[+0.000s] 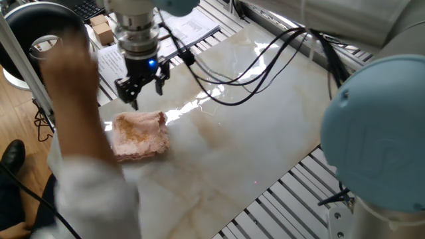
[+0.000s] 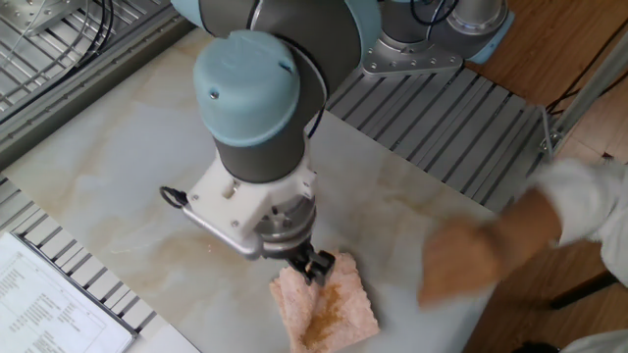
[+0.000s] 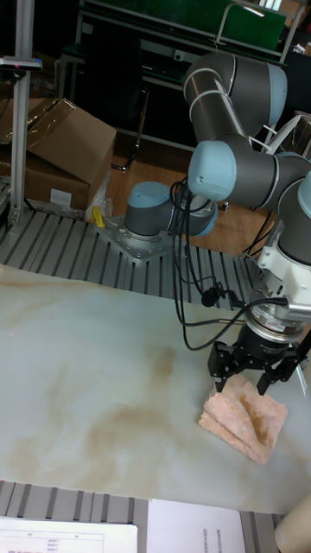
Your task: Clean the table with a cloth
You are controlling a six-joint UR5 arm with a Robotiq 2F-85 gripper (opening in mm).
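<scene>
The cloth [image 1: 139, 133], a pale pink fuzzy rag with tan stains, lies flat near the left end of the cream marble table [image 1: 265, 119]. My gripper [image 1: 141, 89] hangs open just above the cloth's far edge, nothing between its fingers. In the other fixed view the gripper [image 2: 316, 265] stands over the top edge of the cloth [image 2: 329, 309] on the table [image 2: 118, 176], and my wrist hides part of that edge. In the tall fixed view the gripper [image 3: 246, 367] is spread wide right over the cloth [image 3: 244, 419] on the table [image 3: 86, 346].
A person's blurred arm [image 1: 70, 113] crosses the table's left end, close to the cloth, and the hand [image 2: 471, 260] shows blurred beside it. Printed paper sheets [image 1: 113, 63] lie beyond the table edge. Black cables [image 1: 252, 60] trail over the marble. Ribbed metal frame [image 1: 299, 192] surrounds the slab.
</scene>
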